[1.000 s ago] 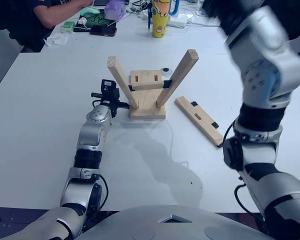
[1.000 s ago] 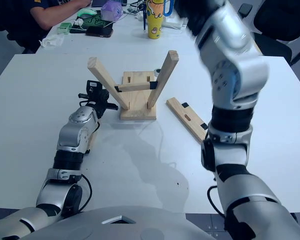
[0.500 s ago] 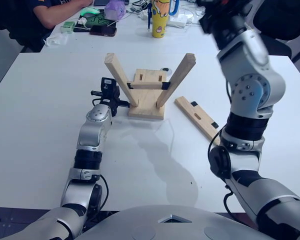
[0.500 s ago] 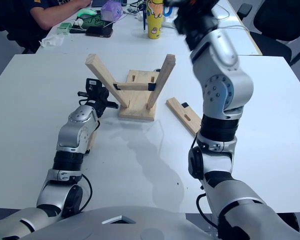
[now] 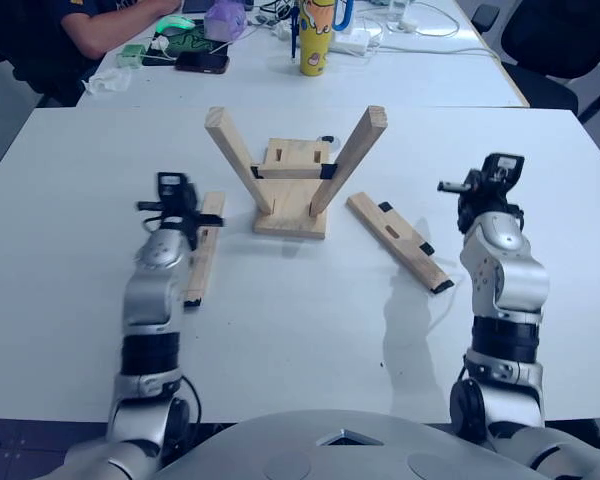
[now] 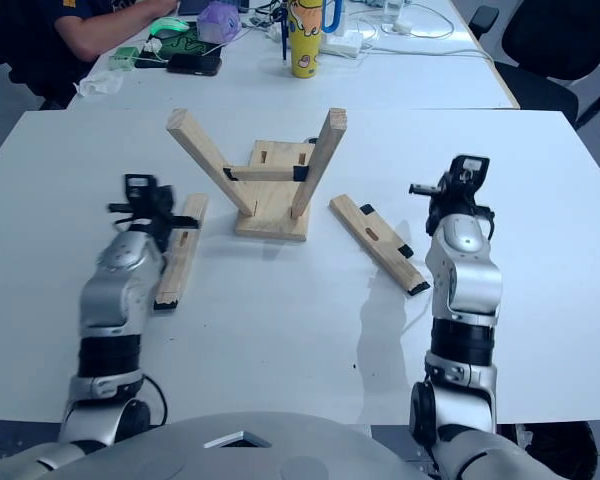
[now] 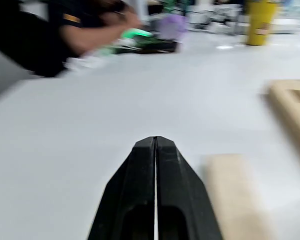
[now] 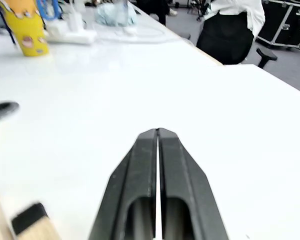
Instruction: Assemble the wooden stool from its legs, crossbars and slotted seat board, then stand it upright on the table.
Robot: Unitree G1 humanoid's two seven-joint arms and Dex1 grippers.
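My left gripper [image 7: 155, 148] has its fingers pressed together on nothing, just beside a loose leg [image 5: 202, 250] that lies flat on the table [image 5: 70, 230]. My right gripper [image 8: 158, 136] is likewise closed and empty, near the second loose leg [image 5: 398, 241]. A short black-capped crossbar lying against that leg is cut off at the right wrist view's edge. The half-built stool [image 5: 292, 200] sits between them with the seat board [image 5: 290, 216] flat. Two splayed legs [image 5: 238, 158] point up, and the crossbar [image 5: 293, 172] joins them. The seat slots are in clear view just beyond the crossbar. There's a small dark thing [image 5: 327, 139] behind the board; I can't tell what it is.
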